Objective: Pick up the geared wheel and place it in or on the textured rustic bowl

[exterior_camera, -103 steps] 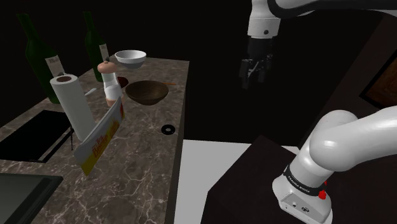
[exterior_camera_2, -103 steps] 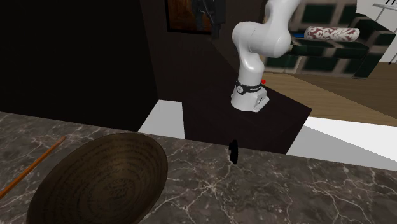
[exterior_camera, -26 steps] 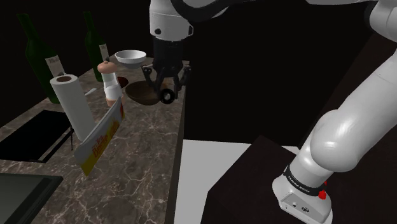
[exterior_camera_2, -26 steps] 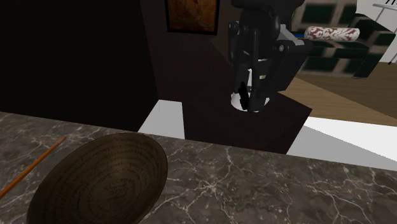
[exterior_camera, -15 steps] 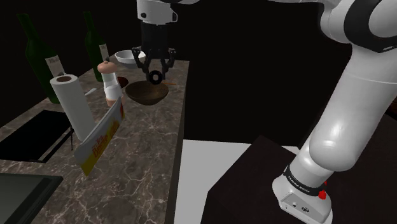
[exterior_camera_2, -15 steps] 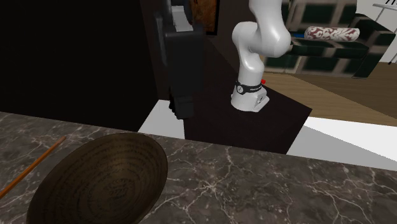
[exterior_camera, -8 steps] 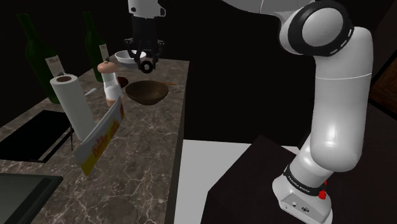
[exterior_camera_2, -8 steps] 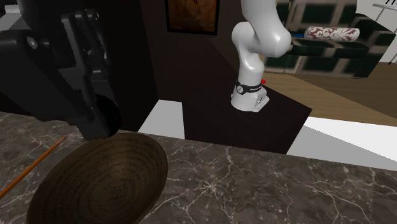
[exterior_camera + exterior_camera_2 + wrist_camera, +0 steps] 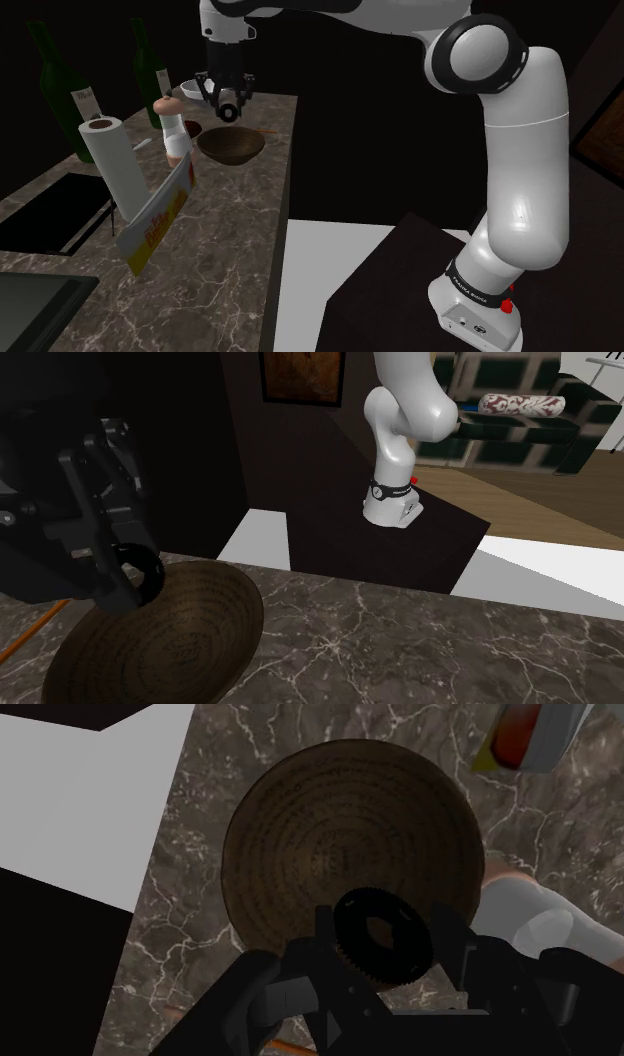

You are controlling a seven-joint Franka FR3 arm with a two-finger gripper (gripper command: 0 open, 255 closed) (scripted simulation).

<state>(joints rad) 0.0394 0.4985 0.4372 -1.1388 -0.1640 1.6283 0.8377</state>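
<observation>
Two black fingers (image 9: 322, 932): we see them clasp the black geared wheel (image 9: 400, 962) by its toothed rim, one on each side.
Gripper (image 9: 228, 99): all black, pointing down from the white arm (image 9: 520, 170) over the far end of the counter.
Wheel's place: in the air, held upright above the bowl and apart from it; along the gripper it sits over the bowl's far rim.
Bowl: a round brown bowl with a ringed texture (image 9: 231, 146), upright on the dark veined marble counter (image 9: 235, 235).
Behind it: a plain white bowl (image 9: 204, 91), on the far side of the brown one.
Beside it: a white bottle with a brown cap (image 9: 174, 128).
Nearer us: a white paper-towel roll (image 9: 112, 160) and a leaning yellow-and-white packet (image 9: 155, 222).
</observation>
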